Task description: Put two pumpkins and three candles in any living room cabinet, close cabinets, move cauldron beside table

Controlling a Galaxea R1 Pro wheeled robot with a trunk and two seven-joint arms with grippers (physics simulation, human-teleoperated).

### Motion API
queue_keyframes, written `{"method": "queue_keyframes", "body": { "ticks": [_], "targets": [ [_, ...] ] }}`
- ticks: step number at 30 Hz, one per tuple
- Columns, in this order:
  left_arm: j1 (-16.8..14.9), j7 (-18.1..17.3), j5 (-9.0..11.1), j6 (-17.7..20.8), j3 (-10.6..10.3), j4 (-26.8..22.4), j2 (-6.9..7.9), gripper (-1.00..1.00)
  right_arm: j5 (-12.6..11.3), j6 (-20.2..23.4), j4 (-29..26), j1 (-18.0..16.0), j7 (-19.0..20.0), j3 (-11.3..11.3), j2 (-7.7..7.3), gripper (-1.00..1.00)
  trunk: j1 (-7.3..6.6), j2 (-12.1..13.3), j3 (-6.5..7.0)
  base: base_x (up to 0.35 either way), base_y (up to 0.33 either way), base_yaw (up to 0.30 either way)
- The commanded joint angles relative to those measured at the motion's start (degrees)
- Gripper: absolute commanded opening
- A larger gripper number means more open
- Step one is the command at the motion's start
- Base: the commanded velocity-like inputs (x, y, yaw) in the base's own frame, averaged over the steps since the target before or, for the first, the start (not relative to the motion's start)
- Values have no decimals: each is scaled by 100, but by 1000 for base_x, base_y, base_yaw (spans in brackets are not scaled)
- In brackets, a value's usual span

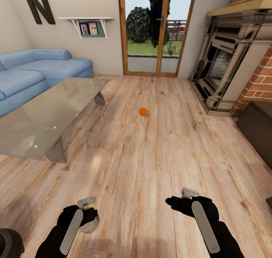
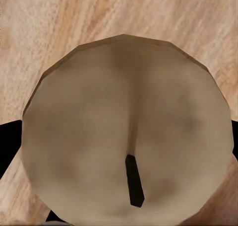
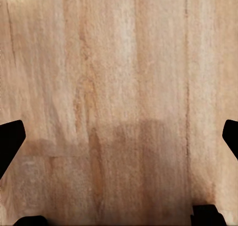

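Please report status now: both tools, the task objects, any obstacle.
Left tool shut on a beige candle. Right tool open, empty, over floor. One pumpkin and second candle on floor ahead; cabinet at right. Path clear.

Two arms, seen in the head view at 7 and 5 o'clock. Casing is matte black, rounded and bulbous at the joints. A long light-grey strip with rounded ends is set along each forearm. Each wrist is topped by a small pale-grey block.

Left gripper: black body; finger detail is not discernible.

Right gripper: fingers are shown as flat black wedges at the edges of the wrist view.

No cables, screws or markings are discernible.
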Motion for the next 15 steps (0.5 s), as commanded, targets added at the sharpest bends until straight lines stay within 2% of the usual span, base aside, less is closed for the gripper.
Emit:
{"method": "queue_keyframes", "body": {
  "ticks": [1,15],
  "targets": [
    [-1,49,60,13,9,-3,-4,-100,-56,13,10,-3,-60,3,1,100,-23,40,4,0,0,0],
    [-1,53,68,-103,9,60,-4,-100,-53,-66,77,-3,-59,3,-1,100,-331,601,126,0,0,0]
  ]
}}
